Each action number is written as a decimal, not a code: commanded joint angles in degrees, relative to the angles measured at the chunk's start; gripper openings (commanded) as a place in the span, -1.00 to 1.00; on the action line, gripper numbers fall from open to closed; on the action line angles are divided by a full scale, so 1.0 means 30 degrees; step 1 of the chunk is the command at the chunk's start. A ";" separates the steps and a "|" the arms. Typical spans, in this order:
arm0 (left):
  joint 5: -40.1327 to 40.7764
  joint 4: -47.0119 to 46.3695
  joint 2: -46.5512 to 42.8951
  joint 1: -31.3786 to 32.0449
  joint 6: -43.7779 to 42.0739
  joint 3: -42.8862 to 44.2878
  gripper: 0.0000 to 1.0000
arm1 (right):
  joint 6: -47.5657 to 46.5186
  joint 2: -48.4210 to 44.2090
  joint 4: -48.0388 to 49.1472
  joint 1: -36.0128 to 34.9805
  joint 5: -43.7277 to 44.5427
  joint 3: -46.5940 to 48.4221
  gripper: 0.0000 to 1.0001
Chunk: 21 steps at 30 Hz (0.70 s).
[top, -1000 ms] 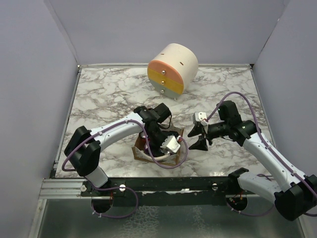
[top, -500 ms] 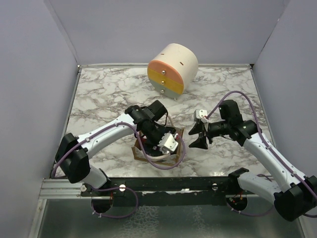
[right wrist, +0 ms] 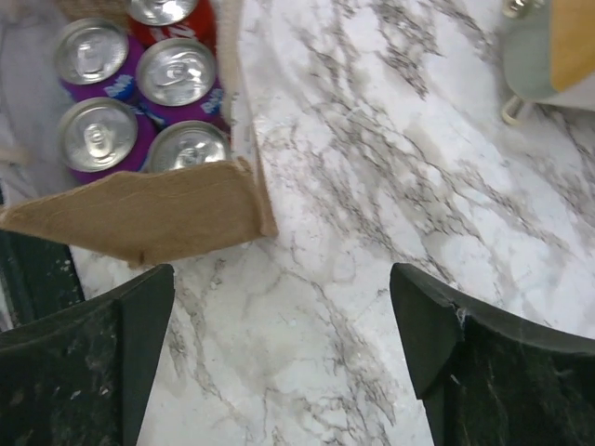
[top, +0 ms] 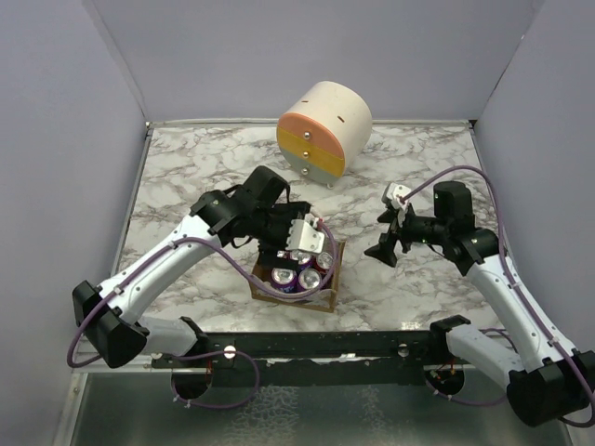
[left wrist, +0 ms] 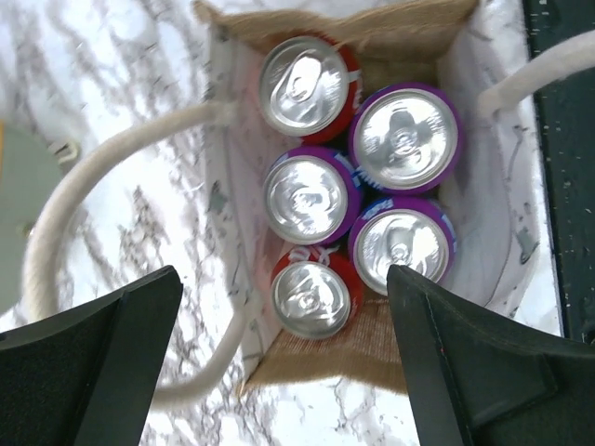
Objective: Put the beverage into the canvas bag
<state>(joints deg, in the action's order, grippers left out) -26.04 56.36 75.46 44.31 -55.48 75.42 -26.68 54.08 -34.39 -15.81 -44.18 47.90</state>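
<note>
Beverage cans [left wrist: 310,195], five counted, stand upright directly beneath my left gripper [left wrist: 282,279], whose fingers are spread wide with nothing between them. My right gripper [right wrist: 281,279] is likewise spread and empty, hovering over the bare marble table [right wrist: 390,167] just beside the canvas bag [left wrist: 372,32]. All five cans, three purple and two red, sit inside the bag, packed close together. The top view shows no loose can on the table; only the round drawer cabinet [top: 323,128] stands well apart at the far side. Assessment: placement appears complete, with only the clearing away of both arms left to do.
</note>
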 commanded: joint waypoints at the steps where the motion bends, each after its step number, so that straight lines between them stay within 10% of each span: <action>1: 0.1122 -0.0532 -0.1047 -0.1140 0.1515 0.0527 0.92 | 0.1463 -0.0254 0.1656 0.0586 0.3373 -0.0268 0.99; 21: 0.8935 -0.9893 -0.4980 -0.9629 1.0061 -0.2884 0.98 | 0.5278 0.3009 0.4454 0.0865 1.8150 0.1950 0.99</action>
<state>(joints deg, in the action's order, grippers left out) -10.48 39.66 62.08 19.03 -36.51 69.82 -13.37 62.00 -25.26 -13.47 -0.97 50.02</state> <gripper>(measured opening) 0.991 0.994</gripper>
